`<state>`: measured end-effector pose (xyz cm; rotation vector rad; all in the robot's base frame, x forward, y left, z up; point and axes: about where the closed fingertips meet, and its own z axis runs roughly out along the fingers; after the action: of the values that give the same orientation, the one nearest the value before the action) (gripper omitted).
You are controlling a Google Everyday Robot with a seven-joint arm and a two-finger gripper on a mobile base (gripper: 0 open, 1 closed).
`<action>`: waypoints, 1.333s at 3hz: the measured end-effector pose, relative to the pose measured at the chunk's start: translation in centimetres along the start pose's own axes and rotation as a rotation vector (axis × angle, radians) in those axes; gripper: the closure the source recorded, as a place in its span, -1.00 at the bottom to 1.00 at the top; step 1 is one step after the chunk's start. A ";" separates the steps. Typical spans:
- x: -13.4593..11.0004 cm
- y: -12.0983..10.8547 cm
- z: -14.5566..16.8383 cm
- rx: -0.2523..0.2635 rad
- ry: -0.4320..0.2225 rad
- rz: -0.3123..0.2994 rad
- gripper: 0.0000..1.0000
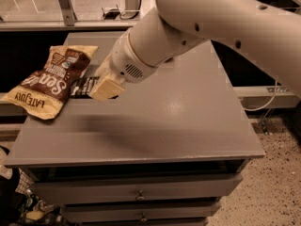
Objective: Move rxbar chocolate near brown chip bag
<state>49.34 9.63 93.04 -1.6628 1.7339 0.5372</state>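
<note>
The rxbar chocolate, a flat bar in a black wrapper, sticks out to the left of my gripper, which is shut on it. It is held well above the grey table, at the left side. The bar's left end is right beside the brown chip bag, which lies crinkled on the table's far-left edge with its tan "LATE JULY" end toward the front. My big white arm reaches in from the upper right and hides part of the bar.
The table's back middle is hidden behind my arm, and no apple shows. Drawers sit under the table top. Speckled floor lies to the right. Clutter lies on the floor at the bottom left.
</note>
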 end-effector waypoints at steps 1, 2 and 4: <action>-1.9 0.3 1.7 -0.010 -0.028 -0.034 1.00; -2.8 -0.3 3.6 -0.011 -0.060 -0.042 1.00; -3.1 -1.0 4.6 0.010 -0.078 -0.035 0.30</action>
<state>51.04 14.88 92.18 -1.6405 1.6462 0.5688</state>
